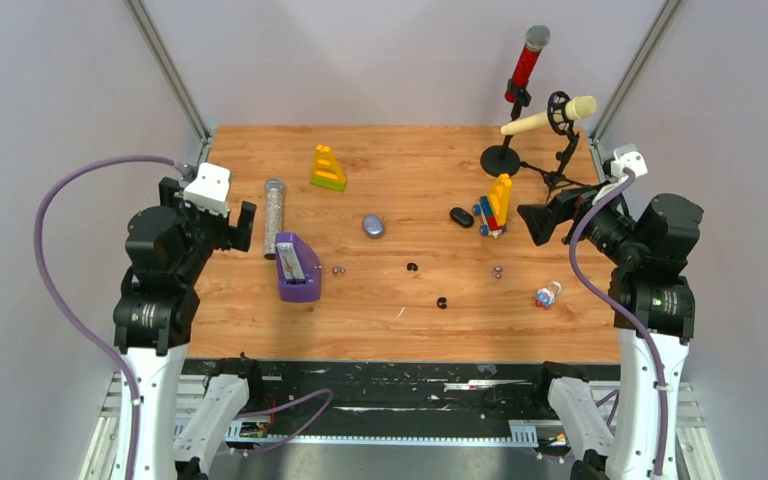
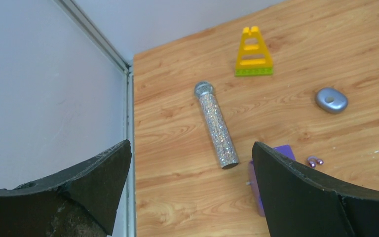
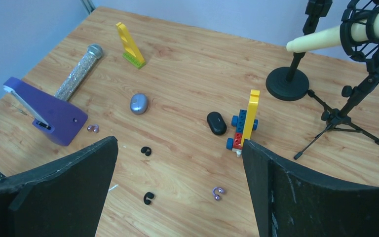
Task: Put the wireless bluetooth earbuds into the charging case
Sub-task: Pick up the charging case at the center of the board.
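Two black earbuds (image 1: pixel 412 267) (image 1: pixel 442 302) lie mid-table, showing in the right wrist view as one black earbud (image 3: pixel 146 151) and a nearer black earbud (image 3: pixel 148 198). One purple earbud (image 1: pixel 338 269) lies by the stapler, another purple earbud (image 1: pixel 497 271) further right. A grey charging case (image 1: pixel 373 226) and a black case (image 1: pixel 461 216) lie behind them, both looking closed. My left gripper (image 1: pixel 232 228) (image 2: pixel 191 144) hovers open at the table's left edge. My right gripper (image 1: pixel 538 222) (image 3: pixel 179 141) hovers open at the right, with nothing between its fingers.
A purple stapler (image 1: pixel 297 266) and a glitter microphone (image 1: pixel 273 217) lie at the left. A yellow block tower (image 1: pixel 327 168) stands at the back. A block car (image 1: pixel 494 207), a small bottle (image 1: pixel 548 294), a red microphone (image 1: pixel 522 70) on a round base and a cream microphone (image 1: pixel 550 115) on a tripod are at the right.
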